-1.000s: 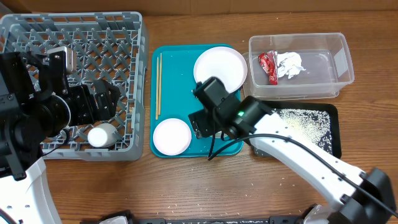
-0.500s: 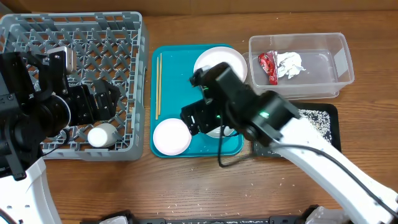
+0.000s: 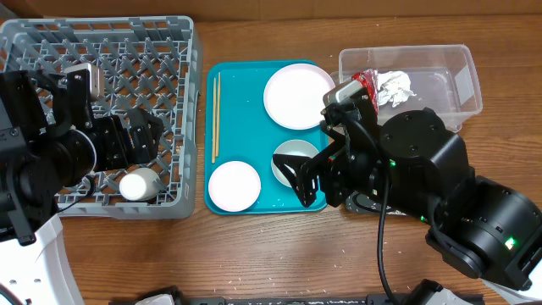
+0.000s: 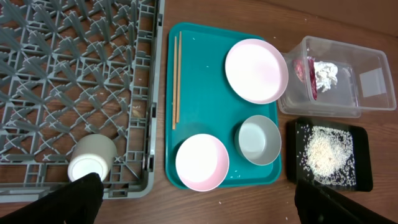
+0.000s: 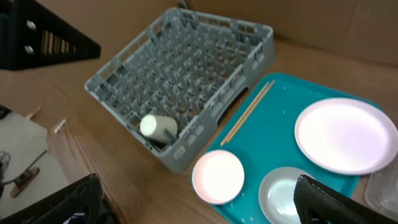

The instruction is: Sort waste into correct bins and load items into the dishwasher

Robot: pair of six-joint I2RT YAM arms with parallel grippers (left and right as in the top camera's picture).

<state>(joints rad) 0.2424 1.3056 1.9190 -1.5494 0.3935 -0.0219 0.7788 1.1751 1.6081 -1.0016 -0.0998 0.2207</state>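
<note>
Nearest, pink bowl point(image 3: 234, 185) on teal tray point(image 3: 241, 127), white cup point(image 3: 140, 184) lying in dish rack point(image 3: 102, 51); right gripper point(image 3: 301, 181) jaws apart, empty, by grey-green bowl point(image 3: 290, 159); left gripper point(image 3: 146, 135) jaws apart over dish rack; rice point(image 4: 323, 152) on black tray point(image 4: 362, 134); chopsticks point(image 3: 215, 116), plate point(image 3: 298, 95) on teal tray; wrapper point(image 3: 365, 84), tissue point(image 3: 394, 86) in clear tub point(image 3: 461, 80).

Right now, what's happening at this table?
Neither arm holds anything: the left gripper hangs open over the dish rack, the right gripper open above the teal tray. The cup lies in the rack. Plate, grey-green bowl, pink bowl and chopsticks sit on the tray. Wrapper and tissue are in the clear tub; rice is on the black tray.
</note>
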